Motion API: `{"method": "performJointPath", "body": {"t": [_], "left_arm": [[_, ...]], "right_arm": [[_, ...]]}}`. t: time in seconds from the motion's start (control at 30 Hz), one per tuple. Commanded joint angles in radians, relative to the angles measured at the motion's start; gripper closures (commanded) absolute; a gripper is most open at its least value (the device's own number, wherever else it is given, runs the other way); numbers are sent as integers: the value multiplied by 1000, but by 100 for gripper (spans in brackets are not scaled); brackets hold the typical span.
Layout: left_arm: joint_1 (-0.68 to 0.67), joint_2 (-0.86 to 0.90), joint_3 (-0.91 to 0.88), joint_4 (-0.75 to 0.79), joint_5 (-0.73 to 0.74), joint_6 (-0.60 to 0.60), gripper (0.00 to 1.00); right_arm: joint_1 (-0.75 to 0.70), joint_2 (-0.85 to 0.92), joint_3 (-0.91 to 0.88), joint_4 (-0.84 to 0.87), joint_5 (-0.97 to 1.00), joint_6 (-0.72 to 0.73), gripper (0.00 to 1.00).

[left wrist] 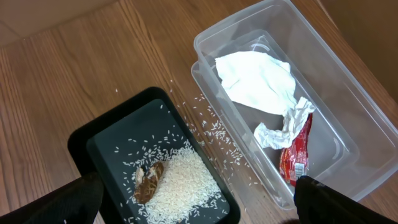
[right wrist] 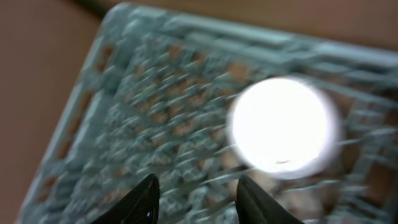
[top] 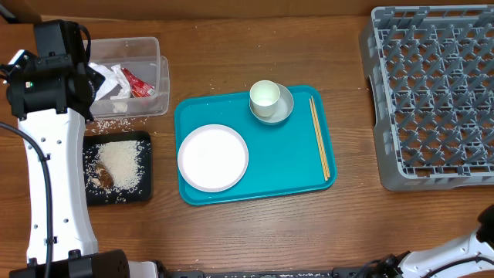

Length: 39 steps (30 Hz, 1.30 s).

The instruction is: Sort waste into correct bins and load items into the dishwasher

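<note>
The clear tub [top: 147, 46] holds the white napkin [top: 116, 81] and red wrapper [top: 139, 83]. The black tray [top: 143, 189] holds rice and a brown scrap [top: 104, 179]. My left gripper [left wrist: 211, 205] is open and empty above both, with the napkin [left wrist: 258, 81], wrapper [left wrist: 295, 152], rice [left wrist: 183, 180] and scrap [left wrist: 148, 182] below it. The plate [top: 213, 157], cup [top: 265, 96] on its saucer [top: 284, 108] and chopsticks [top: 319, 137] lie on the teal tray. My right gripper [right wrist: 199, 193] is open over the grey rack [right wrist: 124, 112]. A blurred white round shape [right wrist: 283, 127] shows there; I cannot tell what it is.
The teal tray [top: 309, 181] sits mid-table. The grey rack [top: 436, 93] fills the right side. Loose rice grains [top: 108, 123] are scattered on the wood between the tub and the black tray. Part of the right arm [top: 486, 224] shows at the bottom right corner.
</note>
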Motion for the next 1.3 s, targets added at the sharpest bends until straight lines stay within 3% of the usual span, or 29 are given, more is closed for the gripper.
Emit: {"method": "performJointPath", "body": {"t": [0.0,0.07,0.13,0.17,0.33,0.43,0.57,0.77,0.87,1.03,1.27], "left_arm": [[-2,9,-2,0,-7,-21,0],[-2,9,-2,1,-7,-21,0],[-2,9,-2,0,-7,-21,0],[-2,9,-2,0,-7,-21,0],[-2,9,-2,0,-7,-21,0],[-2,9,-2,1,-7,-21,0],[-2,9,-2,1,-7,-21,0],[-2,9,-2,1,-7,-21,0],[-2,9,-2,1,-7,-20,0],[-2,9,-2,0,-7,-21,0],[-2,9,-2,0,-7,-21,0]], "right_arm": [[82,-33,6,-38,-134,4,58],[130,-50,6,-86,-134,-20,57],[212,-79,6,-181,-162,-151,53],[267,-93,6,-227,-210,-230,41],[398,-97,4,-336,-400,-241,10],[486,-97,4,-422,-399,-310,10],[618,-97,3,-525,-177,-340,14],[854,-97,3,-658,168,-213,16],[987,-97,0,-699,197,-164,26],[1104,-97,-67,-665,246,-158,46],[1186,-97,-271,-546,249,-152,46]]}}
